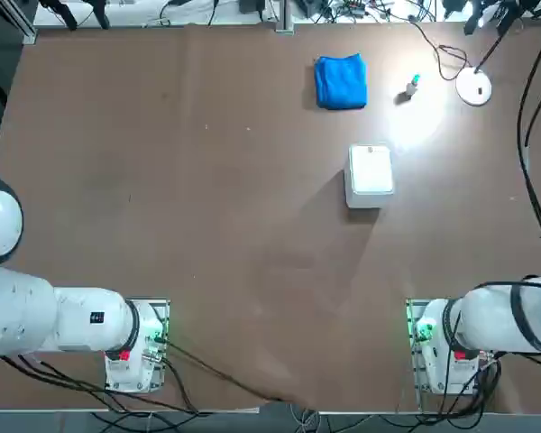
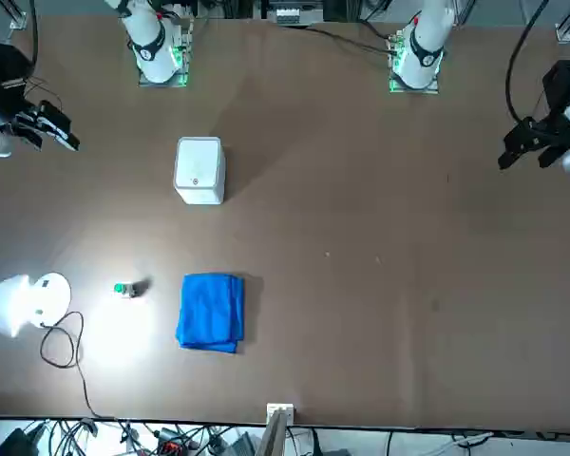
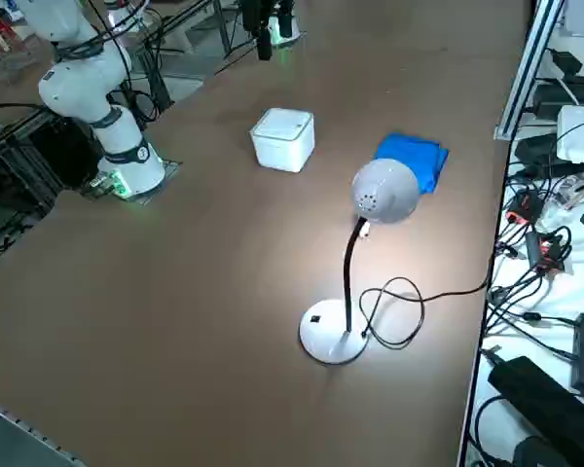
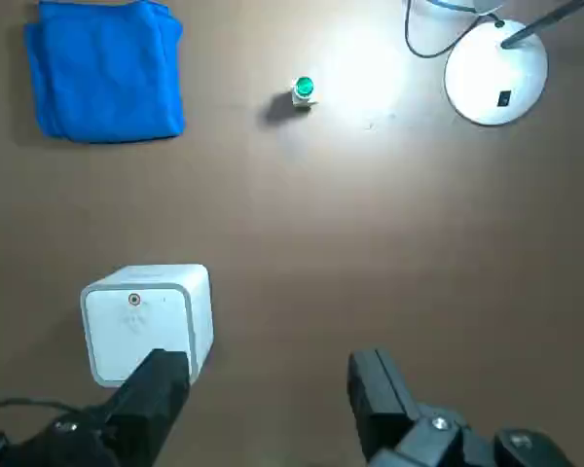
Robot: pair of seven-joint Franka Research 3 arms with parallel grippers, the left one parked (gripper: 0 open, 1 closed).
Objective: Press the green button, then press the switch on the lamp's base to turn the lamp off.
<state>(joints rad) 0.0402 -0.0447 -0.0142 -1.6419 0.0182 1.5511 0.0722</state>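
Top view: the green button [image 1: 415,81] stands at one o'clock, the lamp's base [image 1: 473,87] farther right; no lettering is legible. Front view: the blue cloth [image 2: 211,313] lies at seven o'clock. Right side view: the lamp [image 3: 384,191] is lit, apparently. Right wrist view: the right gripper [image 4: 271,375], fingers spread, hangs above the table near the white box [image 4: 141,326]; the switch [image 4: 504,98] lies at twelve o'clock.

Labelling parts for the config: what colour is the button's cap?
Green, clearest in the right wrist view; right gripper open, short of it.
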